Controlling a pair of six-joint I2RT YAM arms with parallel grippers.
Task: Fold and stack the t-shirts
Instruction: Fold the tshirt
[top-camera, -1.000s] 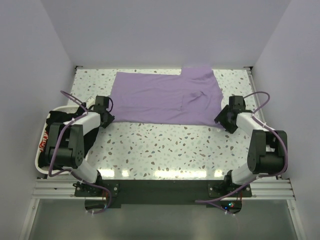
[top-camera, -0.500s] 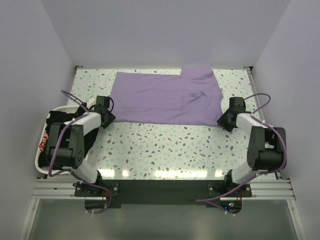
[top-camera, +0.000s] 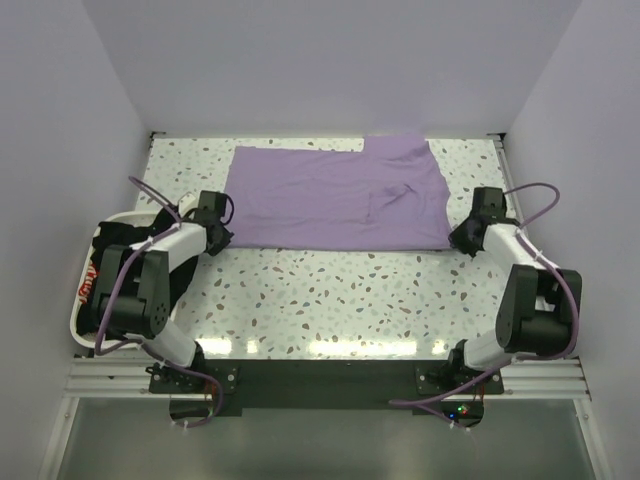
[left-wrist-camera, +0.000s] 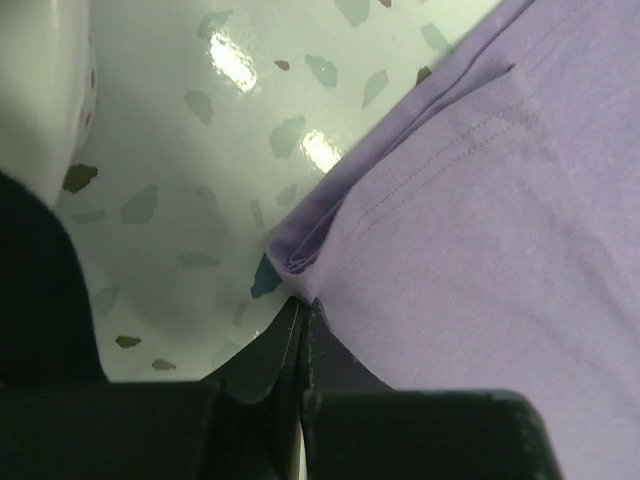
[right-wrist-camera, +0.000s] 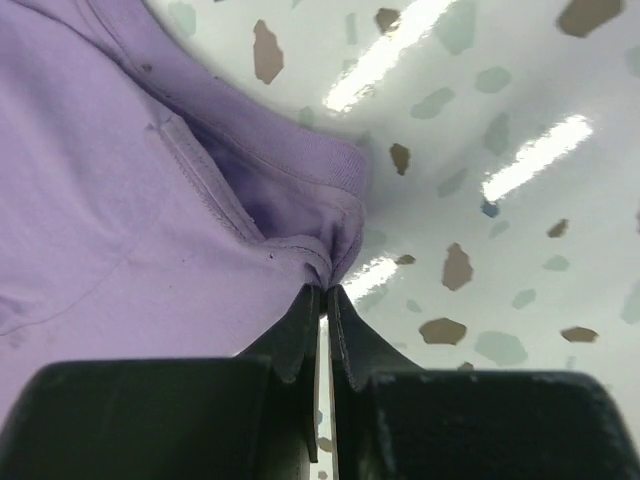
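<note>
- On the far half of the speckled table (top-camera: 330, 290) we see the lavender t-shirt (top-camera: 335, 195), spread flat.
- At its near left corner the left gripper (top-camera: 222, 238) is pressed together, with the folded hem bunched at the fingers (left-wrist-camera: 265, 360).
- At the near right corner the right gripper (top-camera: 458, 238) pinches the hem between its fingers (right-wrist-camera: 295, 335).
- The top view shows the white tray (top-camera: 72, 318) with the black t-shirts (top-camera: 100, 245), at the left, apart from the lavender one.

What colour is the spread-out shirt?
The t-shirt is plain lavender purple; the top view shows it best.
</note>
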